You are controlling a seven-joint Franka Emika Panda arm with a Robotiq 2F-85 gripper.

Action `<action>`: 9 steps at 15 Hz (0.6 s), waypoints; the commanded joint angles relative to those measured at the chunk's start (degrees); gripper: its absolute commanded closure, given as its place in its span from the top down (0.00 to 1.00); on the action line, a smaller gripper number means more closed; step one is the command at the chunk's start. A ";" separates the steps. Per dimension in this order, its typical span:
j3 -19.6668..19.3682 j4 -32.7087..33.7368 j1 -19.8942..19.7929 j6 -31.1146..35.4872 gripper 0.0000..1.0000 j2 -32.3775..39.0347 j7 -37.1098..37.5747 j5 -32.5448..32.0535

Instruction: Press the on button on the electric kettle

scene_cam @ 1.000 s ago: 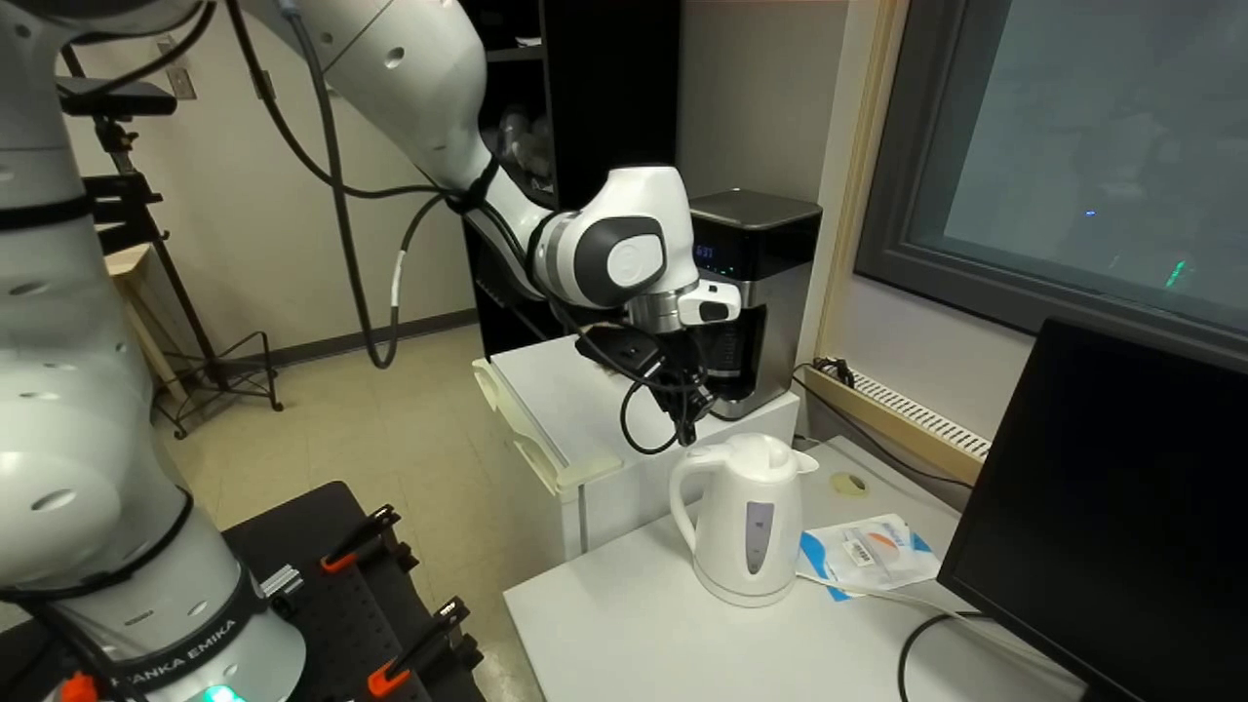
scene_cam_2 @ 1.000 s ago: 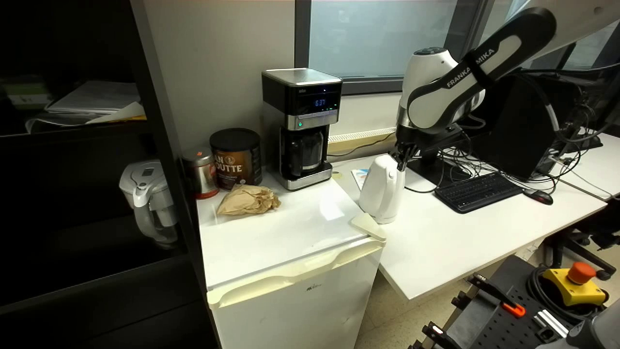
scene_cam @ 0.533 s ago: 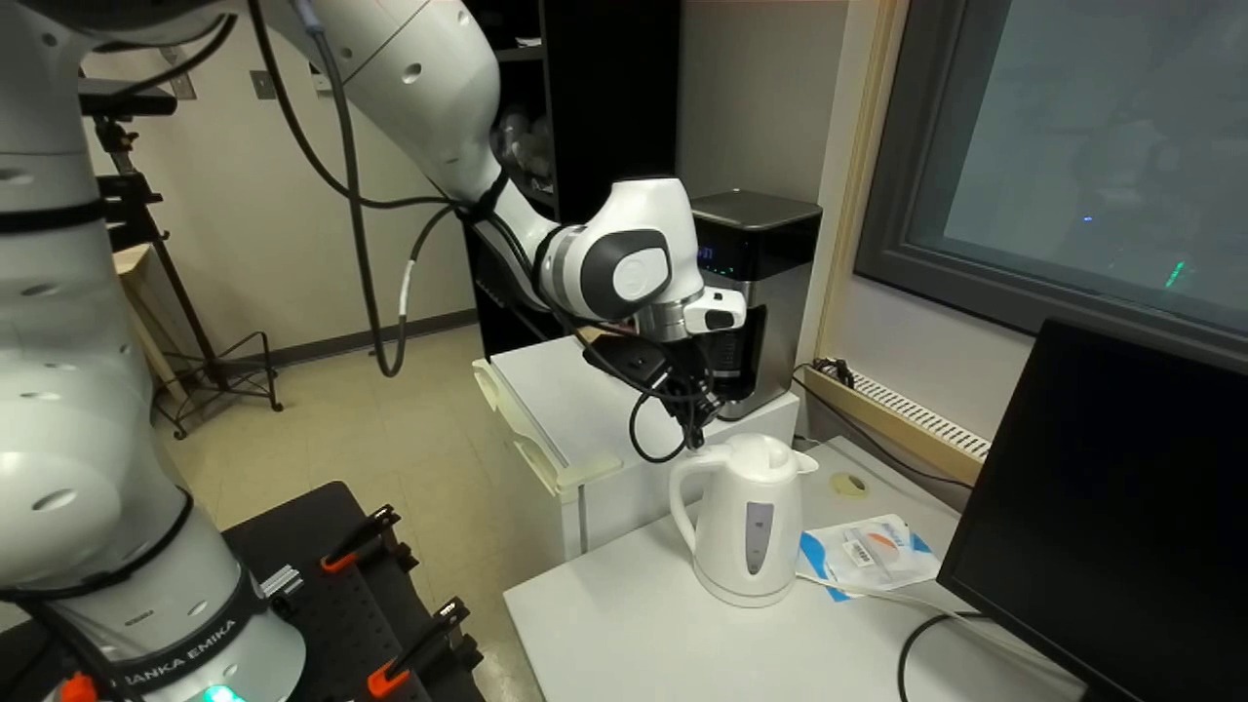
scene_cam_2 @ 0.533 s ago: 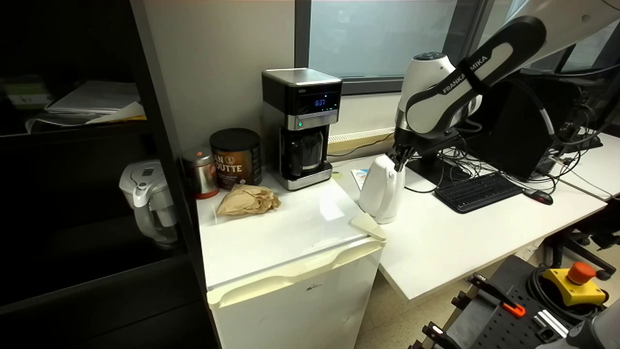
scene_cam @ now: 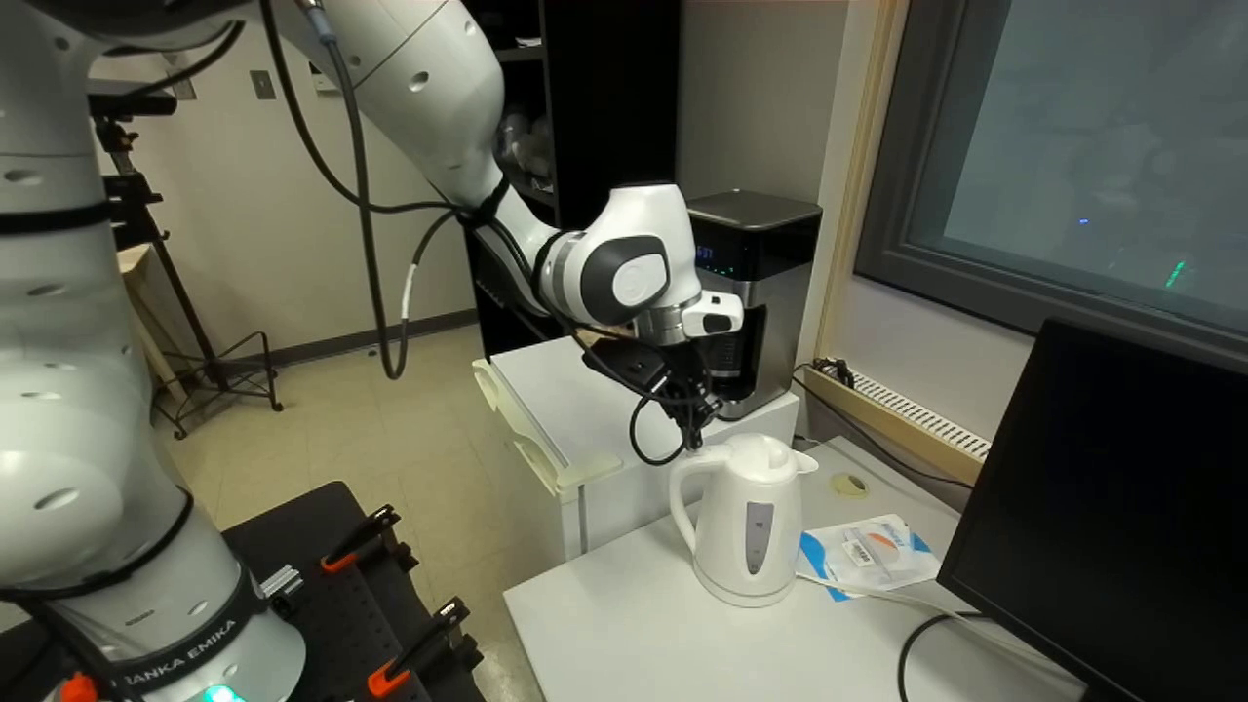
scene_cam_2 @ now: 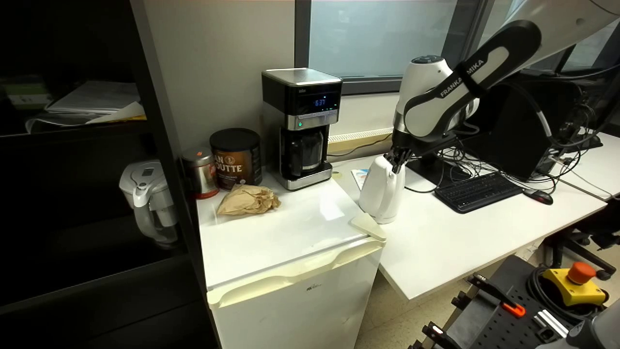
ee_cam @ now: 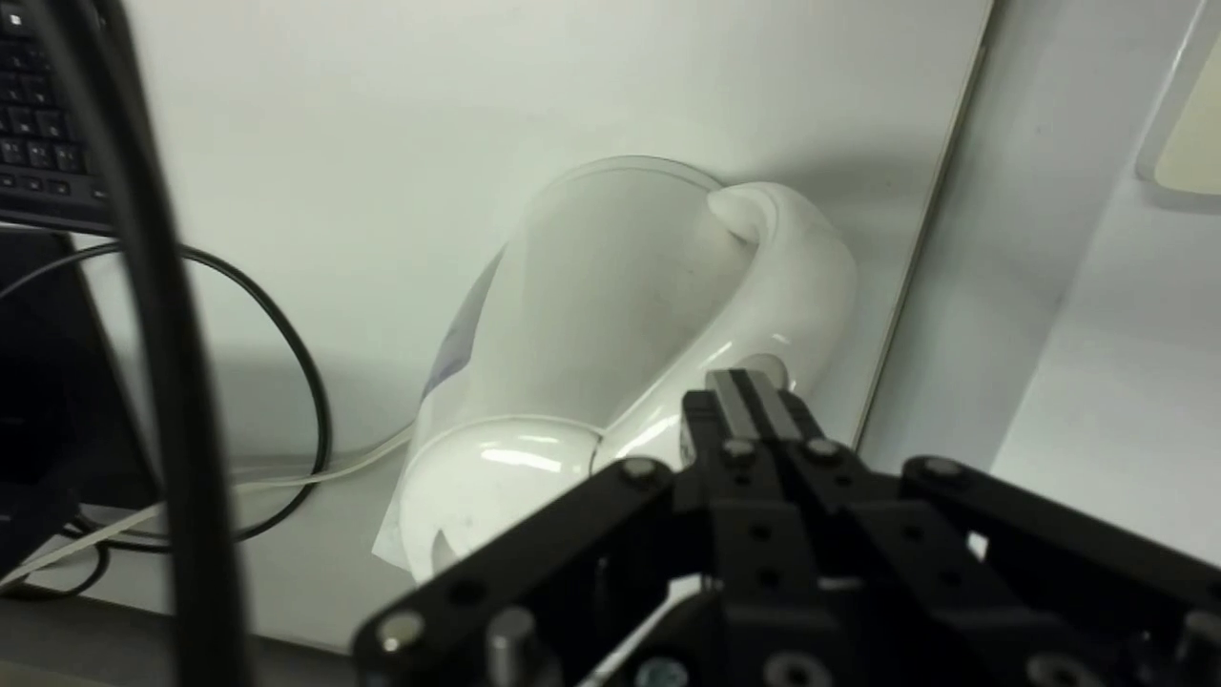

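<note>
Fingers (ee_cam: 733,405) over handle (ee_cam: 806,262) of electric kettle (ee_cam: 591,296)

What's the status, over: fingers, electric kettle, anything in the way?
Fingers shut, at top of handle, contact unclear. Electric kettle upright on desk. No obstruction seen.

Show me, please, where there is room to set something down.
The desk is bare between kettle, keyboard and front edge, as is the fridge top in front of the paper bag. It is crowded over the kettle, where the gripper hangs, and behind the keyboard, among cables.
</note>
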 commanded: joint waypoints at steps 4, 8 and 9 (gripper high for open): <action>-0.97 0.36 0.92 1.52 0.00 1.38 0.51 0.27; -0.90 0.21 0.94 1.92 0.00 1.73 0.34 0.46; -0.83 0.13 0.92 2.21 0.00 1.83 0.21 0.57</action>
